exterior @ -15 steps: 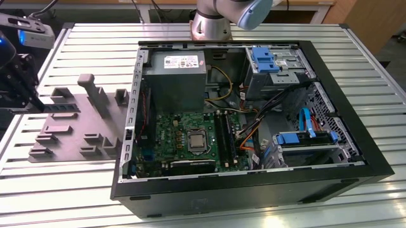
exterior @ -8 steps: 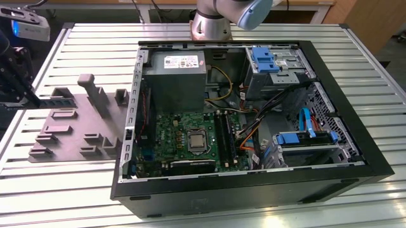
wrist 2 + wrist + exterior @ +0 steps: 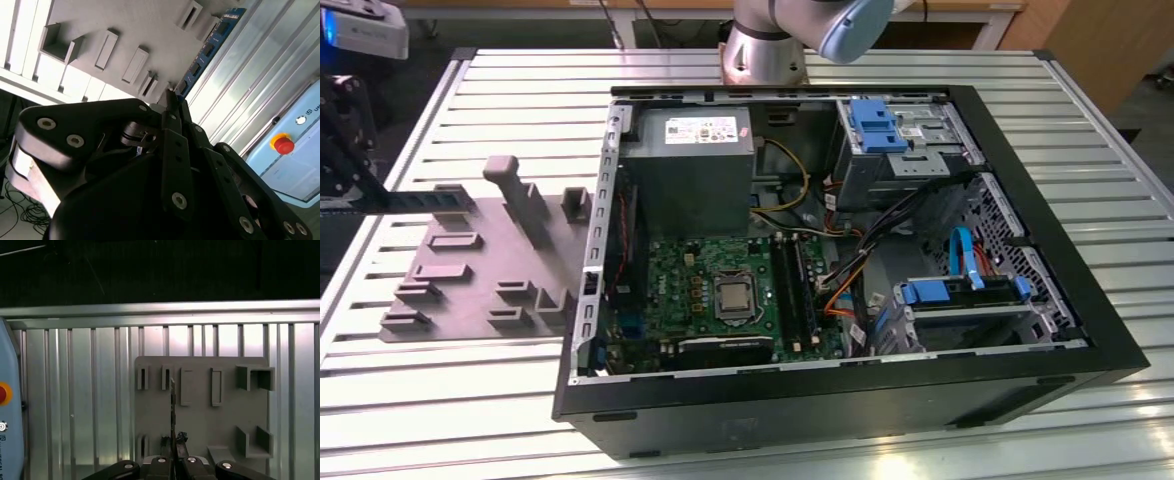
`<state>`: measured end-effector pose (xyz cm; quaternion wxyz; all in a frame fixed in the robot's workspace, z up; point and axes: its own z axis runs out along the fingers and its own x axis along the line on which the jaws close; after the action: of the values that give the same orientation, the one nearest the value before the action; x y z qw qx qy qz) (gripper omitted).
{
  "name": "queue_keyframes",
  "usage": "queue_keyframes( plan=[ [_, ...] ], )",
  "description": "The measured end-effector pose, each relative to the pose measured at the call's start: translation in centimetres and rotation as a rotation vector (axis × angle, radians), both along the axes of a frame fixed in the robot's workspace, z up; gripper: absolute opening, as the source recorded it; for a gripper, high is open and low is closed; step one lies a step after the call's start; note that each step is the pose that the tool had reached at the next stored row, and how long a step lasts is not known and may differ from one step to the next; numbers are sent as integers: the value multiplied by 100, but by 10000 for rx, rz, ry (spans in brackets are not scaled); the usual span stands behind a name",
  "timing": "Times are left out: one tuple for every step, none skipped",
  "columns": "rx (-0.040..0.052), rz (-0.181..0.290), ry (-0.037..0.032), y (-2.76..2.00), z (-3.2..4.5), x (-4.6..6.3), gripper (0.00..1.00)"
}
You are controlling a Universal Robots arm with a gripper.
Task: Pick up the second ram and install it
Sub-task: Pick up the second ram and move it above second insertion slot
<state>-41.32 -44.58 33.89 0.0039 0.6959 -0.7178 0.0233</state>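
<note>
At the exterior view's nine o'clock edge, the tool (image 3: 374, 198) is clamped on one end of the second ram (image 3: 434, 199). The stick juts level toward three o'clock, over the ten o'clock corner of the grey holder plate (image 3: 467, 270) that lies on the slatted counter (image 3: 494, 90). In the second wrist view its fingers (image 3: 175, 145) press flat on the blue-green board, which runs away from them along the plate's pockets. The pick-up looks made or very nearly so, though I cannot tell whether the stick is quite free of the plate. The install is all left to do. The open computer case (image 3: 854, 400) lies at the plate's three o'clock. The black memory slots (image 3: 790, 285), on the three o'clock side of the motherboard (image 3: 680, 270), are well apart from the stick.
</note>
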Motion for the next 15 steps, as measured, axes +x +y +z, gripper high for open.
queue_keyframes(
  plan=[
    [1, 0, -1, 0, 29, 0, 14],
    [1, 0, -2, 1, 58, 0, 14],
    [1, 0, 0, 2, 88, 0, 14],
    [0, 0, 0, 2, 116, 0, 14],
    [1, 0, -1, 3, 143, 0, 14],
    [1, 0, -1, 4, 172, 0, 14],
    [0, 0, 0, 5, 200, 0, 14],
    [1, 0, -1, 6, 225, 0, 14],
    [1, 0, -1, 6, 252, 0, 14],
    [1, 0, -1, 8, 280, 0, 14],
    [0, 0, 0, 8, 308, 0, 14],
    [0, 0, -1, 9, 335, 0, 14],
    [0, 0, 0, 9, 367, 0, 14],
    [1, 0, 0, 10, 394, 0, 14],
    [1, 0, -1, 10, 416, 0, 14]
  ],
)
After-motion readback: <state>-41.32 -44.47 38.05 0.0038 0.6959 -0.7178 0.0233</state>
